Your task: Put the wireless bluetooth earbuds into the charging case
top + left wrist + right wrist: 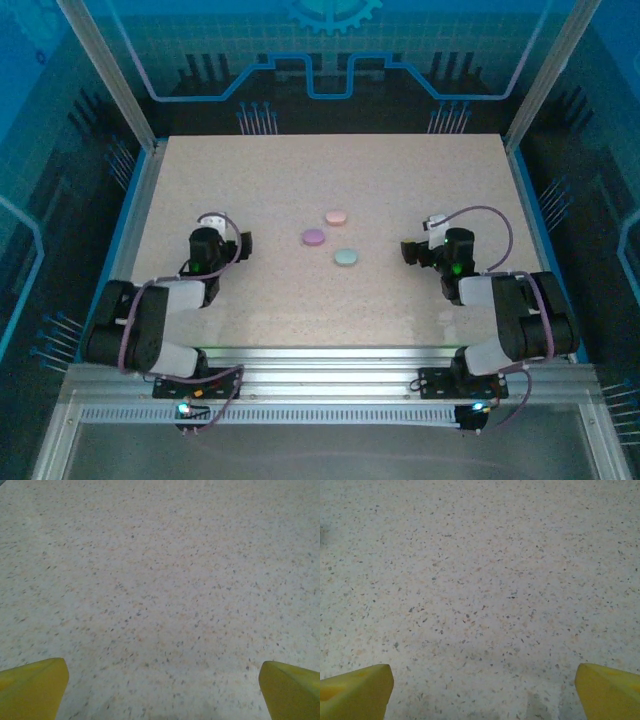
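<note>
Charging cases, three, on table (250,310): pink case (337,216), purple case (314,237), mint case (345,257). We record left gripper (160,690) and right gripper (482,690) spread wide, empty.

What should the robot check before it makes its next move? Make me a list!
1. Left tool open: ok.
2. Right tool open: ok.
3. Tools holding nothing: ok, bare table lies between each pair of tips.
4. Pink case, purple case and mint case lying apart, between the arms: ok.
5. Case lids open: cannot tell from above.
6. Earbuds found: cannot tell, too small to make out.
</note>
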